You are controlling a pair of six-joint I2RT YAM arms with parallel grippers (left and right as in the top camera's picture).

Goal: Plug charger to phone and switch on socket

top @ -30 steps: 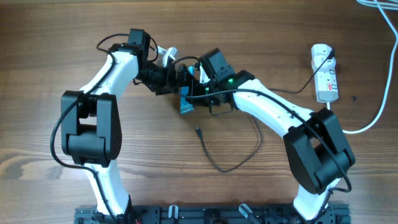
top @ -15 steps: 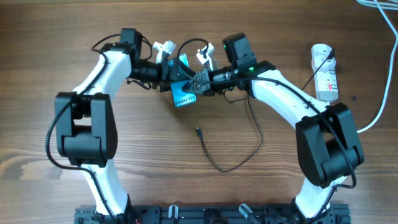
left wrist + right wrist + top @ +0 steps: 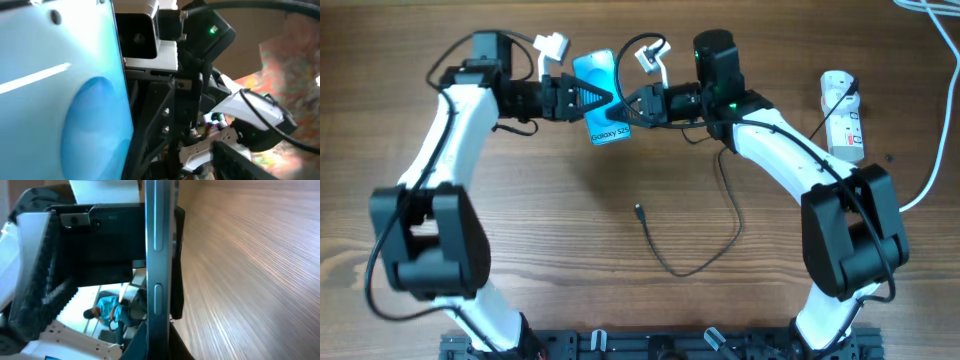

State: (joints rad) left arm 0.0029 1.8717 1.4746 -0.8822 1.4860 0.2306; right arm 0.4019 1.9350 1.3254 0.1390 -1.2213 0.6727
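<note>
The phone [image 3: 599, 90], teal screen facing up, is held above the far middle of the table by my right gripper alone. My left gripper [image 3: 578, 100] is closing on its left edge and my right gripper [image 3: 628, 104] grips its right edge. The phone's blue screen fills the left of the left wrist view [image 3: 60, 90]. It stands edge-on in the right wrist view [image 3: 157, 255]. The charger's plug tip [image 3: 638, 210] lies free on the table, and its thin black cable [image 3: 692, 266] loops round towards the socket [image 3: 844, 118], a white power strip at the far right.
A thicker white cord [image 3: 932, 170] runs along the right edge of the table. The wooden table top [image 3: 550, 220] stretches below the arms. The arm bases stand at the near edge.
My right arm alone has carried the phone away from the table's middle, towards the far side and left. The phone has turned from nearly edge-on to screen up. The charger has not moved.
</note>
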